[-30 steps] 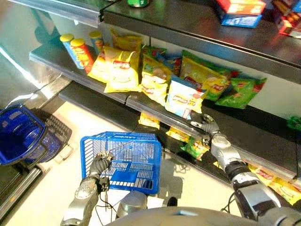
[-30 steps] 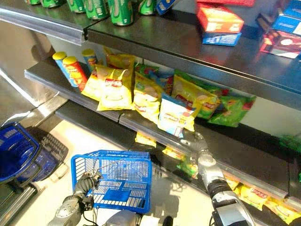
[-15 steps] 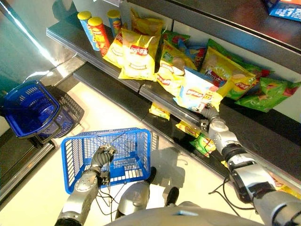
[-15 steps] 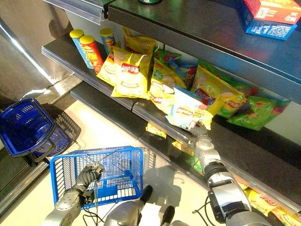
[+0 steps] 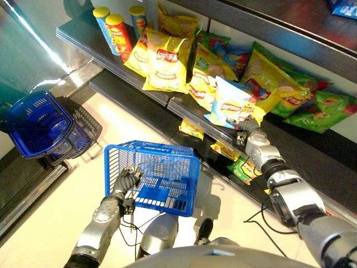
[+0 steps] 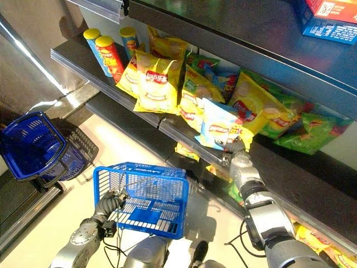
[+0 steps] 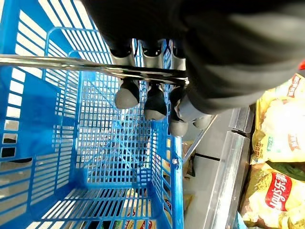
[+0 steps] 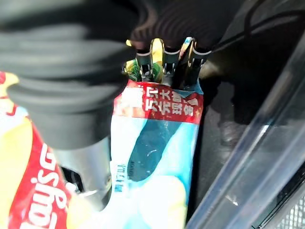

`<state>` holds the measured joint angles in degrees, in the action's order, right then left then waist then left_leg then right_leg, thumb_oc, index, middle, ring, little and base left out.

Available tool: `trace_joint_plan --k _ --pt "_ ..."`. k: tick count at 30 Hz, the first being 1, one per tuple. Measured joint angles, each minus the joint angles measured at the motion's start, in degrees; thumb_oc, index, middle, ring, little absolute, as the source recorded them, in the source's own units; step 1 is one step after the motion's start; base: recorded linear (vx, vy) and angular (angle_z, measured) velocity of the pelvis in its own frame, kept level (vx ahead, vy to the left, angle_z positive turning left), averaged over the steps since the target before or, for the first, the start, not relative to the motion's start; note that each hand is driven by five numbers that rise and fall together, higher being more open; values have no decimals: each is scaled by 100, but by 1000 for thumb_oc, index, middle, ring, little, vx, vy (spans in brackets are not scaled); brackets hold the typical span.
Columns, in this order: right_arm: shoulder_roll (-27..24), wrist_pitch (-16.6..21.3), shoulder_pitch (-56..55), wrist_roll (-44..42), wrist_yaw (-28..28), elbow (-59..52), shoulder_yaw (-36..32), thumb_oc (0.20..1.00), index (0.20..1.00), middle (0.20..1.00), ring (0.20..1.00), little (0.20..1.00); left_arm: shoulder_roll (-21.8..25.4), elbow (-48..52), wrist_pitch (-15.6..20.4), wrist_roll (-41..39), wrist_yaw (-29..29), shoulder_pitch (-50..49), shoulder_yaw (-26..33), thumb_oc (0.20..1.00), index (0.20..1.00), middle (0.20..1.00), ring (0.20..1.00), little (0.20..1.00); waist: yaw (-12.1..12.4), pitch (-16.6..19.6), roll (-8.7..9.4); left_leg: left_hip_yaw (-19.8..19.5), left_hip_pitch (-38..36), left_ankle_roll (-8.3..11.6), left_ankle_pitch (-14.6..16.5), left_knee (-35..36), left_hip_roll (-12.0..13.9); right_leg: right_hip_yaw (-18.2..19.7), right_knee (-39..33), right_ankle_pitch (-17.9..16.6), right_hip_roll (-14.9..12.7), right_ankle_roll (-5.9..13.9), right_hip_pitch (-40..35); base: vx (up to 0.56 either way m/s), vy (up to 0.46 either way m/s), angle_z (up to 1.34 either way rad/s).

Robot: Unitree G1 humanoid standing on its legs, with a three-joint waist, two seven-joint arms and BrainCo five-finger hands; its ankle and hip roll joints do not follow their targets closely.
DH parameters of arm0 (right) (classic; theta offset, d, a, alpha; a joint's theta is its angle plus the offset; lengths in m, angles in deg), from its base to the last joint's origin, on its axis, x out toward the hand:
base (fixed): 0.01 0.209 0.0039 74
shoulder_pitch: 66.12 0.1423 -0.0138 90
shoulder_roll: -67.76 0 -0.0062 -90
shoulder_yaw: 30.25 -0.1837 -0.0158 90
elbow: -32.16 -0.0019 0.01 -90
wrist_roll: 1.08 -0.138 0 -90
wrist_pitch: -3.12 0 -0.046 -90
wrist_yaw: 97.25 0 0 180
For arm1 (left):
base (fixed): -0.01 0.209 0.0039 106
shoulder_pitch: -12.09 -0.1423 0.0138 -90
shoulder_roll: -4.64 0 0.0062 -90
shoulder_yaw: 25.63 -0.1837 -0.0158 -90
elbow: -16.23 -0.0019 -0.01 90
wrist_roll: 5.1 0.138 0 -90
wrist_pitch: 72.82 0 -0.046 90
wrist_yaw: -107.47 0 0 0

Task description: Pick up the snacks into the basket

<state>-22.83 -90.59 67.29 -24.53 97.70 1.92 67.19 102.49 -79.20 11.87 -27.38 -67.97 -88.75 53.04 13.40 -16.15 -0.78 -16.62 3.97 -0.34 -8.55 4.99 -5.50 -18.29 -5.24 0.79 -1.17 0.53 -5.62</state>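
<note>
Since half a second ago the blue basket point(image 5: 156, 178) has swung rightward, closer under the shelf point(image 5: 184, 106), its wire handle clasped in the curled left hand point(image 5: 127, 180). Right hand point(image 6: 237, 149) now has the light-blue chip bag point(image 6: 217, 124), which sits at the shelf edge, between its still open thumb and fingers.
</note>
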Motion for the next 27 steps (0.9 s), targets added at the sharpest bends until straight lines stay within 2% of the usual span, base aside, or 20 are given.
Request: trace_joint_plan --k 3,4,5,8,14,19,22,23,25,26,27 --pt "-8 2 83 -29 34 27 -1 1000 1000 1000 1000 1000 18 17 1 -114 -1 0 -8 200 200 200 200 200 3 -10 -16 -13 52 -2 -2 0 1 -9 0 1 4 0 45 0 0 0" --pt "-10 3 106 -30 40 39 -1 730 730 730 730 730 24 17 1 -121 -1 -2 -8 200 200 200 200 200 3 -10 -16 -14 65 -2 -2 0 1 -10 0 1 4 0 60 0 0 0" --pt "-21 15 181 -30 40 147 -1 200 200 200 200 200 35 16 1 -156 1 -1 -13 200 200 200 200 200 4 -12 -19 -14 83 -1 -4 0 1 -11 0 1 3 0 77 0 0 0" --pt "-73 9 364 -31 41 406 -3 200 200 200 200 200 133 17 2 -186 1 9 -95 200 200 200 200 200 11 -13 -22 -20 91 0 -3 0 -4 -20 -1 5 -1 7 82 0 0 0" --pt "-79 10 380 -36 11 437 7 200 200 200 200 200 136 16 2 -217 11 9 -96 200 200 200 200 200 15 -63 -110 -37 98 -4 -6 -1 -9 -29 0 6 -2 8 85 6 0 0" --pt "-60 21 377 -36 -21 307 99 200 200 200 200 200 136 16 2 -218 40 26 -97 200 200 200 200 200 4 -65 -114 -8 96 -8 -9 -1 -4 -4 0 6 -4 7 96 4 6 -3" --pt "-2 39 118 -36 -19 -281 181 200 200 200 200 200 125 16 2 -219 120 28 -92 200 200 200 200 200 -24 -82 -85 82 76 -6 -2 -2 13 87 1 -1 -4 9 117 14 14 -16" --pt "29 62 -225 -32 -27 -917 249 200 200 200 200 200 95 16 2 -218 183 37 -79 200 200 200 200 200 -33 -103 -53 149 70 -8 -4 -1 25 164 1 -6 -3 7 131 24 14 -21" --pt "48 77 -502 -28 -56 -1396 280 200 200 200 200 200 80 15 0 -218 200 38 -80 200 200 200 200 200 -34 -119 -21 245 61 -4 5 -2 43 251 2 -23 -3 -3 159 30 8 -28" --pt "32 109 -1186 11 -100 -2550 255 200 200 200 200 200 -64 15 -4 -217 226 5 64 200 200 200 200 200 -122 -145 26 338 53 -38 23 -2 52 347 4 -25 -5 -3 198 30 13 -29" --pt "38 137 -1414 32 -140 -2901 247 200 200 200 200 200 -131 14 -9 -217 239 -18 143 200 200 200 200 200 -135 -152 39 388 43 -50 31 -2 56 387 4 -30 -8 1 190 61 17 -42"
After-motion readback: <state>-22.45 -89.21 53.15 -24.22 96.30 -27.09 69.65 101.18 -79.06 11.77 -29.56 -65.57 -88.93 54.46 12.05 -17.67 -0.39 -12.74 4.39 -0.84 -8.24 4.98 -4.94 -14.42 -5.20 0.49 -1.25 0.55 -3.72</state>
